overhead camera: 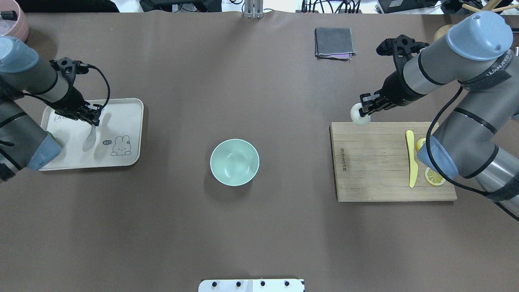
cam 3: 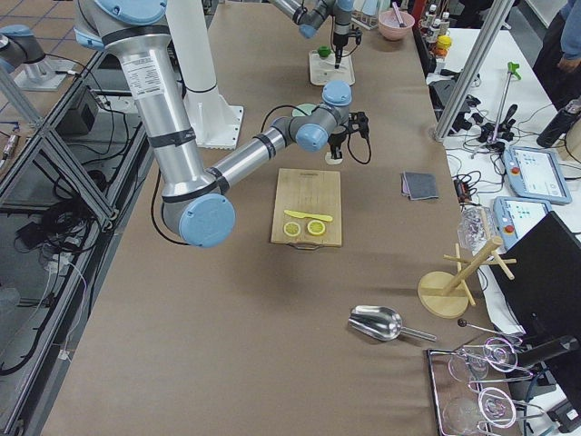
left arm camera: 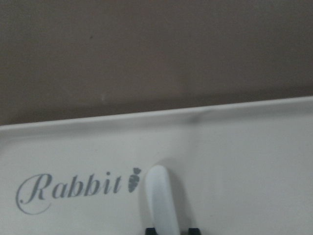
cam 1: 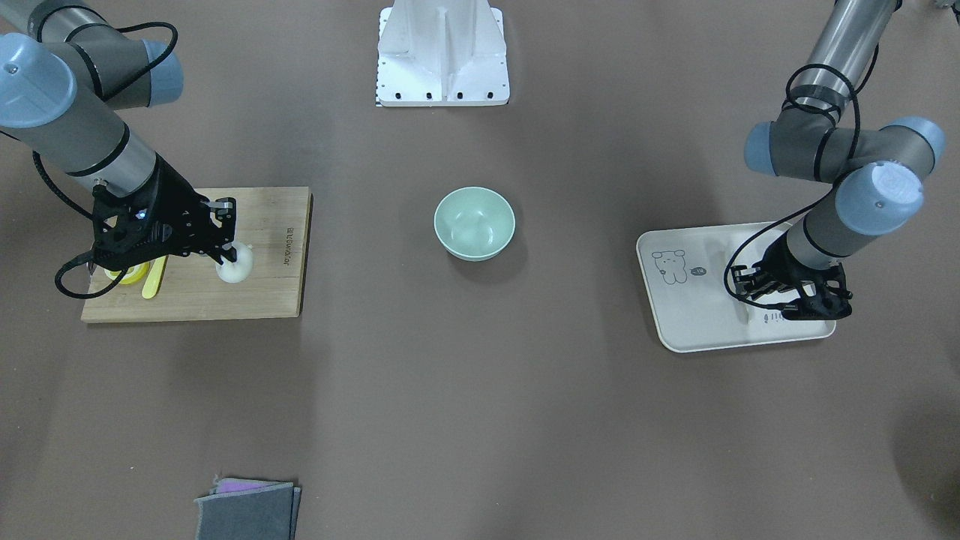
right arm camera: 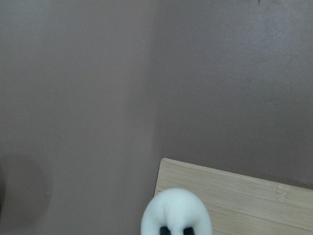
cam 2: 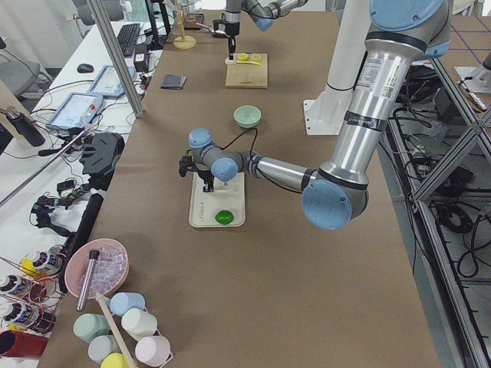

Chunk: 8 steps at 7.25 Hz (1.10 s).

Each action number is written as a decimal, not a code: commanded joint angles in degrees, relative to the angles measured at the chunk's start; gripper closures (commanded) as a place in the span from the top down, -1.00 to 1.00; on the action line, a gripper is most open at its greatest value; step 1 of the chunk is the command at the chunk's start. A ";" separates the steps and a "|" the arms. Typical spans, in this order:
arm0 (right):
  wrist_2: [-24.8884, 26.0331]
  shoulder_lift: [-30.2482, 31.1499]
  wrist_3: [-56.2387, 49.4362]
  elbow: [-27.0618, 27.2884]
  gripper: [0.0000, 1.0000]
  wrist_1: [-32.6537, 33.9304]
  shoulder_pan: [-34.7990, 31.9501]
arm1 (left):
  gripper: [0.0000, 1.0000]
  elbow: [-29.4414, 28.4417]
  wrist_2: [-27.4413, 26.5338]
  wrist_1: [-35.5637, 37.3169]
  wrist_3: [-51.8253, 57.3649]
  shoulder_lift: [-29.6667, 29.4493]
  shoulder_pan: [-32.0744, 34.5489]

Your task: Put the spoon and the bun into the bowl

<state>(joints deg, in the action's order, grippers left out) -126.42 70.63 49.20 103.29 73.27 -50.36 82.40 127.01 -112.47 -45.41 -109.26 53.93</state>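
Looking down from behind the robot, we find the right gripper (overhead camera: 365, 108) closed on the bun (overhead camera: 360, 115), pinching the white dome from above (its wrist camera shows both black tips set against the bun's near side). The bun is over the cutting board (overhead camera: 373, 162), toward the end nearer the bowl (overhead camera: 234, 162). The fixed views place it differently against the wood, so we judge it to be raised well off the board.

On the board lie a yellow knife (overhead camera: 411, 158) and lemon slices (overhead camera: 434, 177), at the end away from the bowl and well apart from the bun.

Across the table, the left gripper (overhead camera: 92, 121) is narrowed onto the middle of the spoon (overhead camera: 89, 138), whose ends reach out over the tray (overhead camera: 129, 117) with its rabbit print. We cannot tell whether the spoon touches the tray floor. A lime (cam 2: 224, 217) also sits on the tray, near one end.

The bowl stands upright in the middle of the table, between tray and board and well apart from both. A folded grey cloth (overhead camera: 333, 41) lies near the far edge.
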 commanded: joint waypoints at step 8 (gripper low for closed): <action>3.80 -7.34 14.93 0.24 -1.00 -0.15 7.37 | 0.98 1.54 -3.68 1.37 -23.85 -23.45 -17.44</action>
<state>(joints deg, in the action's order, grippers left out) -123.45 64.53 61.65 103.44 73.12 -44.22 83.84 124.69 -111.01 -69.19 -132.50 37.61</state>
